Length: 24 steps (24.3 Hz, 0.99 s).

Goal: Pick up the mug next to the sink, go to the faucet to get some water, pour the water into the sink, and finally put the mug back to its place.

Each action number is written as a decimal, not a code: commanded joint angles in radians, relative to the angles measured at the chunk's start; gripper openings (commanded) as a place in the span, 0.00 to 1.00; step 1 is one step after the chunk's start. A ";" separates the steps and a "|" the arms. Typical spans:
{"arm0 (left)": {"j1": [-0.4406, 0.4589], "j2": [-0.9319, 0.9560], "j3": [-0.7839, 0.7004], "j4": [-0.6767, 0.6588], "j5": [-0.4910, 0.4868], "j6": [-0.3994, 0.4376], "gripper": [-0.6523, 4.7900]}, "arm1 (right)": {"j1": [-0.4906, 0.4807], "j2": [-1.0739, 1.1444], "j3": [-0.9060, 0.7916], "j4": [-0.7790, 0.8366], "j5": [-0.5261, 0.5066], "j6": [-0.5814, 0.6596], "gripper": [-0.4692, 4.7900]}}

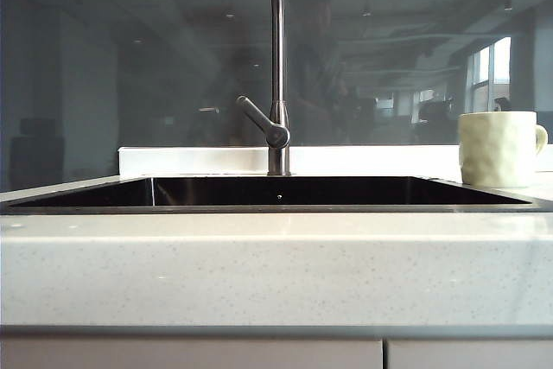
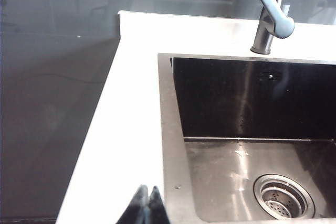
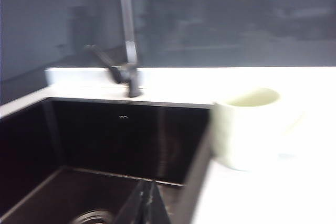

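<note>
- We see the pale cream-yellow dimpled ceramic mug [image 1: 498, 149] standing upright on the pale speckled countertop [image 1: 276, 265], just beside the right edge of the wide black rectangular sink [image 1: 276, 192] — its loop handle points away from the basin.
- Our right gripper [image 3: 148, 203] moves high in front of the sink's right part with its dark fingers pressed together, empty; the mug [image 3: 247, 129] lies ahead of it and off toward the right counter, near but not touching.
- Our left gripper [image 2: 146, 205] is pinched closed too, holding nothing, over the counter at the sink's left edge — well apart from the mug, so we judge the right arm the nearer one.
- The tall slim brushed-steel faucet [image 1: 276, 66] rises at the middle of the sink's back edge, no water running from it.
- Containers: the mug's inside looks empty in the blurred right wrist view, though we can't be sure; the sink holds only its round metal drain strainer [image 2: 283, 196].
</note>
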 commanded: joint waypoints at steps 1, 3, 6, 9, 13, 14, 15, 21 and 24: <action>0.002 0.000 0.003 0.010 0.000 0.000 0.11 | 0.000 -0.021 -0.004 -0.051 0.127 -0.008 0.08; 0.002 0.000 0.003 0.010 0.000 0.000 0.11 | 0.000 -0.021 -0.004 -0.071 0.156 -0.019 0.08; 0.002 0.000 0.003 0.010 0.000 0.000 0.11 | 0.000 -0.021 -0.004 -0.127 0.161 -0.023 0.08; 0.002 0.000 0.003 0.010 0.000 0.000 0.11 | 0.000 -0.021 -0.004 -0.164 0.162 -0.023 0.08; 0.002 0.000 0.003 0.010 0.000 0.000 0.11 | 0.000 -0.021 -0.004 -0.157 0.198 -0.023 0.08; 0.002 0.000 0.003 0.010 0.000 0.000 0.11 | -0.001 -0.021 -0.004 -0.151 0.206 -0.024 0.08; 0.002 0.000 0.003 0.010 0.000 0.000 0.11 | -0.001 -0.021 -0.004 -0.147 0.215 -0.024 0.08; 0.002 0.000 0.003 0.010 0.000 0.000 0.11 | -0.001 -0.021 -0.004 -0.121 0.220 -0.026 0.08; 0.002 0.000 0.003 0.010 0.000 0.000 0.11 | -0.002 -0.021 -0.003 -0.124 0.222 -0.026 0.08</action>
